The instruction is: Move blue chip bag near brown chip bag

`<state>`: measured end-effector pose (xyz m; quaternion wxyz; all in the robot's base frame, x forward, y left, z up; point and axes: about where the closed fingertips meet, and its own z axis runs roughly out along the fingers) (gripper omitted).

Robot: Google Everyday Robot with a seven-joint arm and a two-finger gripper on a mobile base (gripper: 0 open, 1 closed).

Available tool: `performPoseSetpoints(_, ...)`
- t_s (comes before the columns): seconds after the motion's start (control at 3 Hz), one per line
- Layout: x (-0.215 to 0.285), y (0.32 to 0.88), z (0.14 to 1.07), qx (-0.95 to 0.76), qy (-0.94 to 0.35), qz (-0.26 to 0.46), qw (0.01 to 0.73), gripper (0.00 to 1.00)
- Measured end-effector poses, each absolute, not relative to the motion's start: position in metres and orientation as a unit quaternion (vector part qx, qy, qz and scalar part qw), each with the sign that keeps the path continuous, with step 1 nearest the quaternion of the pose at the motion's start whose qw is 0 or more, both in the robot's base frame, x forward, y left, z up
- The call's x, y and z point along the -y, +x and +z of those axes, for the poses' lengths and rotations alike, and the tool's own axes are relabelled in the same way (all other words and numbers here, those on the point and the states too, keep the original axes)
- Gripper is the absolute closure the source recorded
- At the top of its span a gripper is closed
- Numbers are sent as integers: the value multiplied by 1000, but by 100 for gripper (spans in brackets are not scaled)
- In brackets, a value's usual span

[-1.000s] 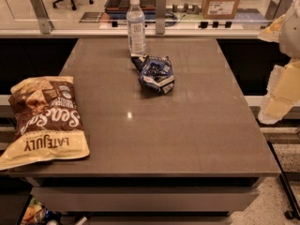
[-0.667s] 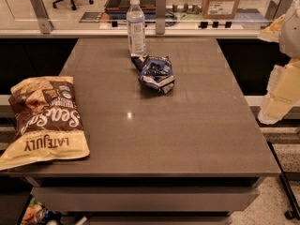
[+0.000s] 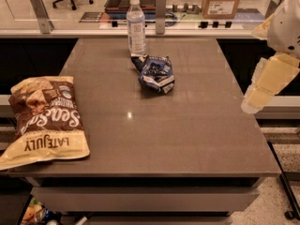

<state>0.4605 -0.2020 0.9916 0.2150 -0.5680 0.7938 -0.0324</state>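
The blue chip bag (image 3: pixel 156 72) is a small crumpled dark-blue foil bag lying on the brown table (image 3: pixel 187 130), toward the back middle. The brown chip bag (image 3: pixel 44 118) is large, brown and cream, printed "Sea Salt" and "Late July". It lies flat at the table's front left corner, partly over the left edge. My cream-coloured arm (image 3: pixel 281 41) hangs at the right edge of the view. Its gripper (image 3: pixel 253 102) is off the table's right side, well to the right of the blue bag and holding nothing that I can see.
A clear water bottle (image 3: pixel 136 26) stands upright just behind the blue bag, touching or almost touching it. A ledge with metal posts (image 3: pixel 161 6) runs behind the table. A cardboard box (image 3: pixel 222 0) sits beyond it. The floor drops away at the right.
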Motion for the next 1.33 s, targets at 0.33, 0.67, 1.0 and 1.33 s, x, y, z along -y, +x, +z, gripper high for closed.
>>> performPoseSetpoints(0.33, 191, 484, 978, -820, -520, 0, 238, 0)
performPoseSetpoints(0.67, 174, 512, 963, -836, -468, 37, 282, 0)
performPoseSetpoints(1.0, 161, 538, 948, -837, -426, 72, 335, 0)
performPoseSetpoints(1.33, 146, 576, 946, -824, -390, 95, 400, 0)
